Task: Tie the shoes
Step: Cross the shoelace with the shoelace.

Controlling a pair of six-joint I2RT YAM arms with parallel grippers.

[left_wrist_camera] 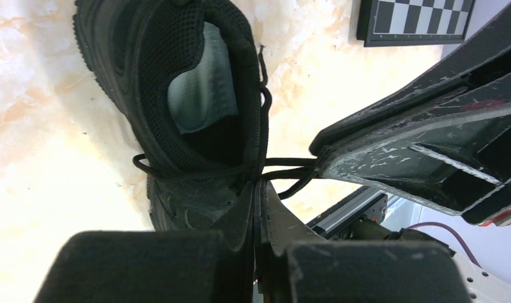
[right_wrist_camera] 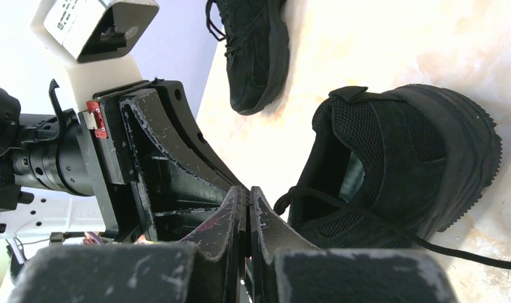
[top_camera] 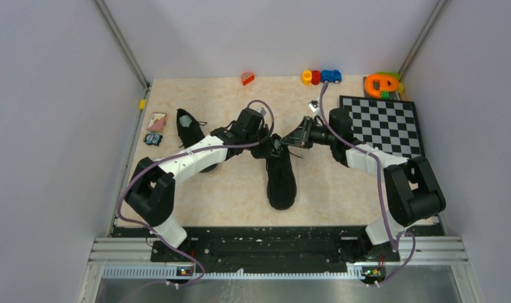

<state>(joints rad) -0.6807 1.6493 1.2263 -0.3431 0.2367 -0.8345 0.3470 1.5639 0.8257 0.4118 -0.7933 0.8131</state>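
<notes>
One black shoe [top_camera: 282,180] lies at the table's middle, toe toward the arms; its opening shows a pale insole [left_wrist_camera: 205,88]. The other shoe [top_camera: 188,129] lies at the left, partly under my left arm, and also shows in the right wrist view [right_wrist_camera: 256,50]. Both grippers meet above the middle shoe's [right_wrist_camera: 404,164] collar. My left gripper [left_wrist_camera: 260,184] is shut, with thin black laces [left_wrist_camera: 284,169] crossing at its tips. The laces run taut into my right gripper [top_camera: 290,140], also shut on them [right_wrist_camera: 245,190]. A loose lace end [right_wrist_camera: 467,252] trails over the table.
A chessboard [top_camera: 382,123] lies at the right, close to my right arm. Small toys stand along the back edge: an orange piece [top_camera: 247,78], a yellow, red and blue toy [top_camera: 321,76] and an orange-green one [top_camera: 382,84]. A card [top_camera: 156,120] lies at the left.
</notes>
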